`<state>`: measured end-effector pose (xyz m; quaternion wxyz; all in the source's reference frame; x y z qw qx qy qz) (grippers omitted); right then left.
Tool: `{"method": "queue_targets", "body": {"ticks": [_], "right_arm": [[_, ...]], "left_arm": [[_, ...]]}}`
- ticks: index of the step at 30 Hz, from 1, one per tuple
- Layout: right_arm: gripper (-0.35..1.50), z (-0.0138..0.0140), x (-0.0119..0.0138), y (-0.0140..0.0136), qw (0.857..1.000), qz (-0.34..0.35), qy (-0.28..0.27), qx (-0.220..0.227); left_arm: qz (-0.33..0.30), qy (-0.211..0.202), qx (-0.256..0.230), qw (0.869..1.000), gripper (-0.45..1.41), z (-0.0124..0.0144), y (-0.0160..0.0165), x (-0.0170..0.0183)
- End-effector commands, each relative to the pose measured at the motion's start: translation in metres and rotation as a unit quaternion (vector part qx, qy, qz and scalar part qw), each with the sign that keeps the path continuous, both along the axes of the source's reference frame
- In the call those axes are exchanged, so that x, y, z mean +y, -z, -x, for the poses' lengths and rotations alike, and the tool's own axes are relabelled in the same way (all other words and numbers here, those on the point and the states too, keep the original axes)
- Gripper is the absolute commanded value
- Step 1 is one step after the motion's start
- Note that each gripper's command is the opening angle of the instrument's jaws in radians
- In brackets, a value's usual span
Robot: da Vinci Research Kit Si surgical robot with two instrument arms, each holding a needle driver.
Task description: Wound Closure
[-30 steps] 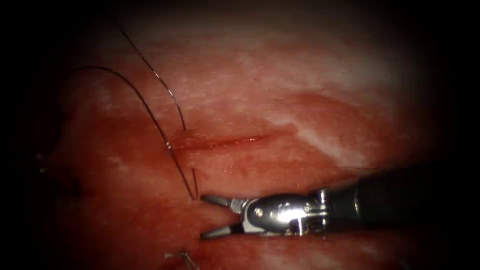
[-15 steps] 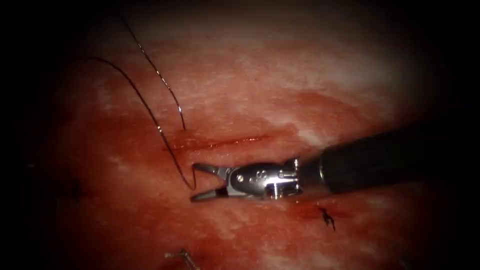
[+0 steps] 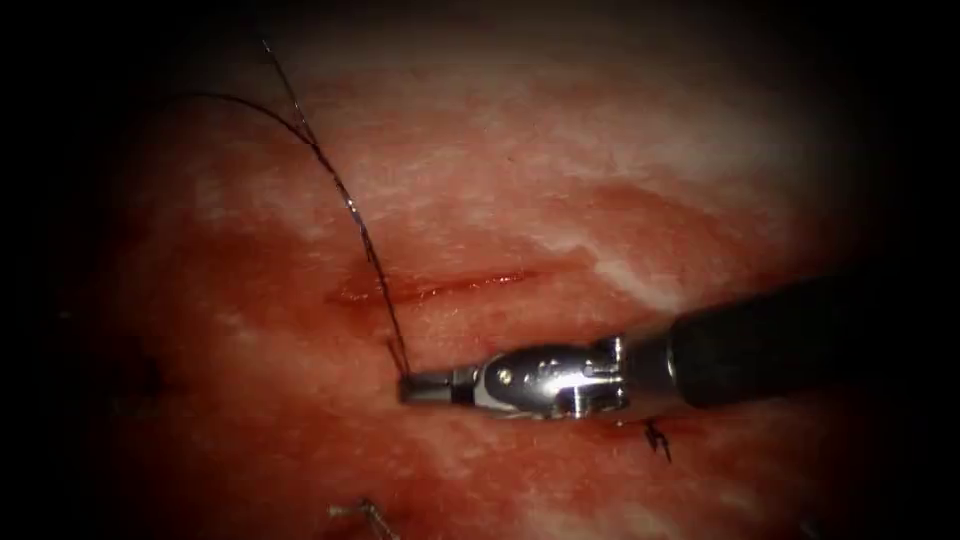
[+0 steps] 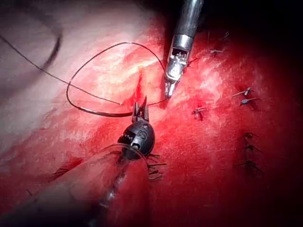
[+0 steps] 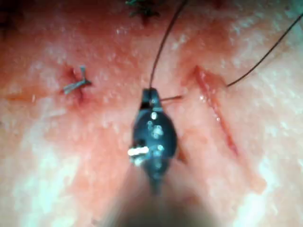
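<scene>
Tissue (image 3: 560,170) red-wet around cut (image 3: 440,288), thread (image 3: 345,205) in right claw (image 3: 408,388)

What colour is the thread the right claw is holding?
Black, clearest in the endoscope view: thread, right claw.

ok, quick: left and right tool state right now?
Left tool: cannot be told.
Right tool: closed on the thread, near the left end of the cut.

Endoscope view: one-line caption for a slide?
Right tool, jaws shut on the thread, just below the open cut in the tissue; knotted suture nearby.
</scene>
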<state>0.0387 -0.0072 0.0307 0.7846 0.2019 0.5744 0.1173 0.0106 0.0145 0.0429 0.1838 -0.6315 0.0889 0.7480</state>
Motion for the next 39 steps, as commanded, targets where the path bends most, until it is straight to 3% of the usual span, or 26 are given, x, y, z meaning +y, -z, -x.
{"method": "queue_targets", "body": {"ticks": [1, 9, 15, 18, 19, 20, 24, 29, 34, 35, 36, 38, 39], "right_arm": [[-0.35, -0.0003, -0.0013, 0.0012, 1.0, -0.003, 0.007, 0.003], [-0.35, -0.0012, -0.0052, 0.0084, 0.998, -0.015, 0.06, 0.032], [-0.32, -0.0019, -0.0058, 0.0097, 0.997, -0.016, 0.065, 0.037], [0.61, -0.0017, -0.0048, 0.0089, 0.998, 0.011, 0.053, 0.028], [1.08, -0.0013, -0.0036, 0.0078, 0.999, 0.032, 0.028, 0.009], [1.2, -0.0009, -0.0023, 0.0066, 0.999, 0.047, 0.012, -0.005], [1.28, -0.0006, 0.0003, 0.0032, 0.998, 0.048, -0.019, -0.021], [1.15, -0.0008, 0.0022, 0.0007, 0.998, 0.049, -0.028, -0.025], [1.03, -0.0024, 0.0024, -0.0013, 0.998, 0.048, -0.021, -0.018], [0.93, -0.003, 0.0022, -0.0015, 0.999, 0.047, -0.016, -0.013], [0.61, -0.0034, 0.0021, -0.0017, 0.999, 0.045, -0.011, -0.008], [-0.29, -0.0034, 0.0022, -0.0019, 0.999, 0.044, -0.008, -0.003], [-0.35, -0.0033, 0.0023, -0.002, 0.999, 0.045, -0.008, -0.003]], "left_arm": [[-0.002, 0.001, 0.002, 1.0, -0.45, 0.0005, -0.0006, -0.0006], [-0.005, 0.006, 0.005, 1.0, -0.45, 0.0007, -0.0006, -0.0007], [-0.007, 0.007, 0.005, 1.0, -0.45, 0.0009, -0.0006, -0.0007], [-0.007, 0.007, 0.005, 1.0, -0.45, 0.0009, -0.0006, -0.0008], [-0.007, 0.008, 0.006, 1.0, -0.45, 0.0009, -0.0006, -0.0008], [-0.007, 0.008, 0.006, 1.0, -0.45, 0.0008, -0.0007, -0.0008], [-0.006, 0.008, 0.007, 1.0, -0.45, 0.0008, -0.0007, -0.0009], [-0.008, 0.008, 0.005, 1.0, -0.45, 0.0008, -0.0009, -0.0011], [-0.01, 0.009, 0.004, 1.0, -0.45, 0.0009, -0.0012, -0.001], [-0.009, 0.009, 0.004, 1.0, -0.45, 0.001, -0.0012, -0.0011], [-0.009, 0.008, 0.003, 1.0, -0.45, 0.0011, -0.0012, -0.0011], [-0.009, 0.008, 0.002, 1.0, -0.45, 0.0012, -0.0012, -0.0011], [-0.009, 0.008, 0.002, 1.0, -0.45, 0.0013, -0.0012, -0.0011]]}}
